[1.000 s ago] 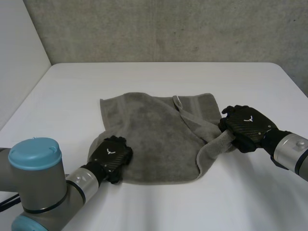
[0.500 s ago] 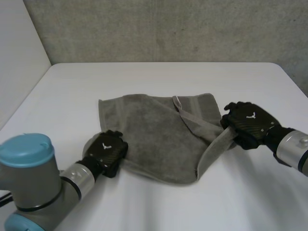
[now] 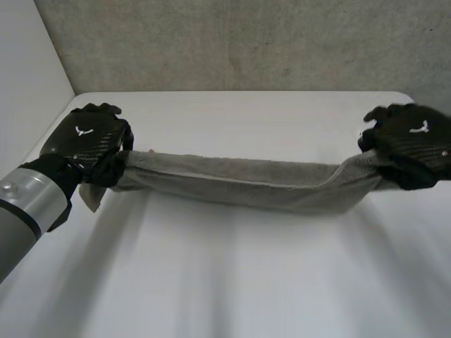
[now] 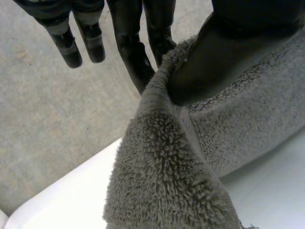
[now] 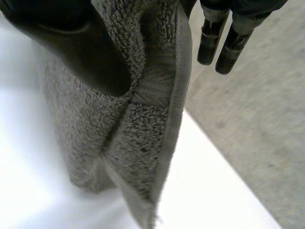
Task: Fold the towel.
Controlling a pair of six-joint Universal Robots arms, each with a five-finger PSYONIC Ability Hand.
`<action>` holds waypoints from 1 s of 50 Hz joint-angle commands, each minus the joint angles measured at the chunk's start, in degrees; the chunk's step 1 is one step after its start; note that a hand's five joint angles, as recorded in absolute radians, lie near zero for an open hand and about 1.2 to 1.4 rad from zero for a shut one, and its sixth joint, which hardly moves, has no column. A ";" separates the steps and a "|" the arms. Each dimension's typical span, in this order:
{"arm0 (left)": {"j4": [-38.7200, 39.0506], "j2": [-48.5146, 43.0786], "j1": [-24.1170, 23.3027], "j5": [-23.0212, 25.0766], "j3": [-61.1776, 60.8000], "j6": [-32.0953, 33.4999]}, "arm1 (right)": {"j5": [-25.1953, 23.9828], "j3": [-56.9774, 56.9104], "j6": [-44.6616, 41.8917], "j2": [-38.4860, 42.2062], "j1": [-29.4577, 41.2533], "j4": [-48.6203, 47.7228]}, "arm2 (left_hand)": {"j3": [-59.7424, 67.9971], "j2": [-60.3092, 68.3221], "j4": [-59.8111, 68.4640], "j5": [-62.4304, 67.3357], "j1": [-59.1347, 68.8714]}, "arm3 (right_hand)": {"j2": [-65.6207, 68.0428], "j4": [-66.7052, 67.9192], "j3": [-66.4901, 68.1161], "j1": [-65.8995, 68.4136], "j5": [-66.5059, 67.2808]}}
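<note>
Above the near stretch of the flat white table (image 3: 225, 282), the grey terry-cloth towel (image 3: 246, 184) hangs bunched in a long sagging band. The left robot hand (image 3: 84, 137) pinches one end between thumb and fingers; the right robot hand (image 3: 416, 137) pinches the other likewise. Seemingly a stretching-out step: next, lay it down flat, then fold. Beyond stands a rough grey concrete wall (image 3: 246, 42).

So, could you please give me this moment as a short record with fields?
towel: grey terry cloth, bunched into a long band, sagging slightly in the middle
left hand: raised, pinching one end of the towel
right hand: raised, pinching the other end
table: white, below the towel
stage: towel stretched between both hands, not yet folded
</note>
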 commanded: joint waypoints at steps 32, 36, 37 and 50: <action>13.27 -11.74 3.70 2.48 26.55 -15.25 | 9.21 -23.23 13.46 12.86 12.02 -29.01 | -2.40 5.85 -3.22 4.14 5.69 | 6.27 -4.44 -2.88 6.14 5.33; 13.80 -15.16 3.88 3.89 16.39 -12.71 | 5.88 -12.63 5.67 14.08 11.85 -25.77 | -2.40 5.85 -3.22 4.14 5.69 | 6.27 -4.44 -2.88 6.14 5.33; 13.80 -15.17 3.88 3.89 16.36 -12.70 | 5.43 -8.85 2.50 14.96 11.84 -25.50 | -2.40 5.85 -3.22 4.14 5.69 | 6.27 -4.44 -2.88 6.14 5.33; 16.44 -26.24 2.82 6.18 0.81 2.24 | 6.22 7.79 -12.12 24.02 10.35 -25.06 | -2.40 5.85 -3.22 4.14 5.69 | 6.27 -4.44 -2.88 6.14 5.33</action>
